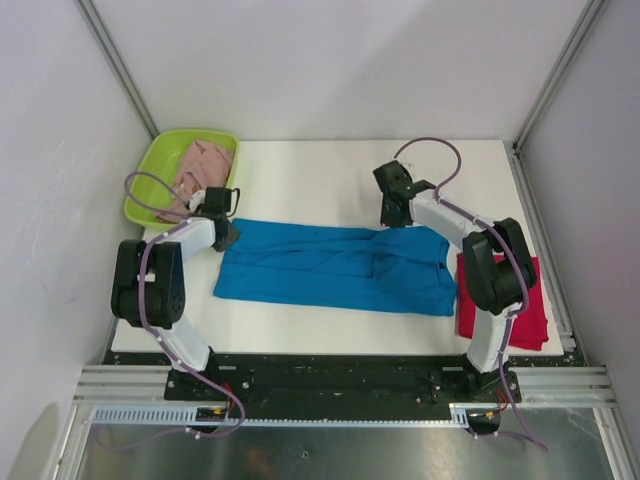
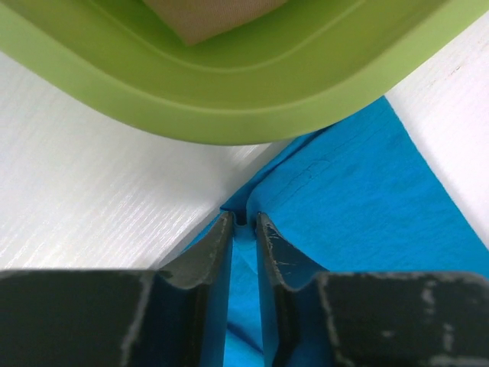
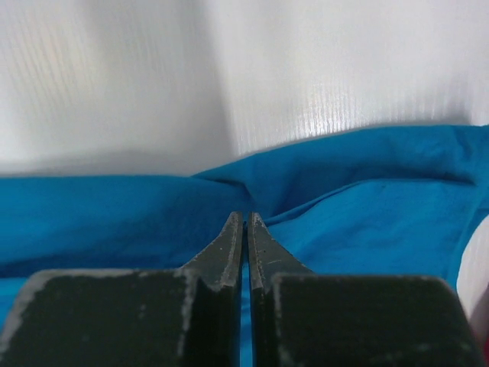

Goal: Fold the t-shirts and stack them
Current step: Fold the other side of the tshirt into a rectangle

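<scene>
Lying spread across the table, the blue t-shirt is taken along its far edge, presumably for a fold toward the near side: pinched tight by the right gripper, straddled narrowly at its corner by the left gripper (grip uncertain, just beside the green tray).

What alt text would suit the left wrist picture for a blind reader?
Two dark fingers pinch a fold of a bright blue cloth t-shirt on a white table. Just beyond lies a lime-green plastic tray holding pale pink cloth.
</scene>
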### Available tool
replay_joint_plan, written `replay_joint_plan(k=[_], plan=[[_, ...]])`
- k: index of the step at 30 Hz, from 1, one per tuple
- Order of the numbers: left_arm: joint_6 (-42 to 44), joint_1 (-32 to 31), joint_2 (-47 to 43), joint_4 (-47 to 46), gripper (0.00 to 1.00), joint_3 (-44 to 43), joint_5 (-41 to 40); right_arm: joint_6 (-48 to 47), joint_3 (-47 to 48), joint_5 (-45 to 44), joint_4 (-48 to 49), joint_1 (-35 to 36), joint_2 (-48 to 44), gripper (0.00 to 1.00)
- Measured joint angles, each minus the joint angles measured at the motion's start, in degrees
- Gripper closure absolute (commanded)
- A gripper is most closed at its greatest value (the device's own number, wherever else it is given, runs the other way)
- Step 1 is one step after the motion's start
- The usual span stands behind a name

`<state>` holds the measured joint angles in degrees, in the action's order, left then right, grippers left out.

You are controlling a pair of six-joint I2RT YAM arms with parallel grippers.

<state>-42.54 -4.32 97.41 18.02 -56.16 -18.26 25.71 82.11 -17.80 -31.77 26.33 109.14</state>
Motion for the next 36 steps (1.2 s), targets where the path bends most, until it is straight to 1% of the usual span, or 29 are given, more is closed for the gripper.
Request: replay_joint_plan(k=[5, 7, 12, 15, 19, 23, 26, 31, 34, 36], plan=[[0.09, 0.00, 0.11, 0.02, 0.93, -0.33, -0.07, 0.57, -0.11, 0.20, -1.88, 0.26, -2.54, 1.00], [0.11, 0.00, 0.11, 0.02, 0.97, -0.33, -0.09, 0.90, -0.55, 0.52, -2.49, 0.48, -3.93, 1.00], [0.13, 0.00, 0.11, 0.02, 1.00, -0.33, -0.09, 2.58, -5.38, 3.43, -2.84, 0.79, -8.68, 1.00], [0.15, 0.02, 0.11, 0.02, 1.00, -0.33, -0.09, 4.72, -11.87, 6.43, -1.99, 1.29, -12.39, 0.99], [0.15, 0.02, 0.11, 0.02, 1.00, -0.33, -0.07, 8.52, -20.83, 10.62, 0.90, 2.12, -15.54, 0.88], [0.50, 0.02, 0.11, 0.02, 1.00, -0.33, -0.04, 12.26, -29.07, 15.19, 5.40, 2.84, -17.57, 0.65], [0.55, 0.02, 0.11, 0.02, 1.00, -0.33, -0.04, 13.60, -31.61, 17.07, 7.32, 3.17, -18.95, 0.56], [0.55, 0.02, 0.11, 0.02, 1.00, -0.33, 0.00, 13.09, -31.98, 16.33, 8.59, 3.10, -25.79, 0.52], [0.57, 0.02, 0.11, 0.02, 1.00, -0.35, 0.02, 11.74, -31.98, 13.64, 8.35, 1.75, -29.77, 0.52], [0.57, 0.02, 0.11, 0.02, 1.00, -0.50, 0.02, 10.95, -31.95, 11.43, 7.74, 0.13, -30.58, 0.52]])
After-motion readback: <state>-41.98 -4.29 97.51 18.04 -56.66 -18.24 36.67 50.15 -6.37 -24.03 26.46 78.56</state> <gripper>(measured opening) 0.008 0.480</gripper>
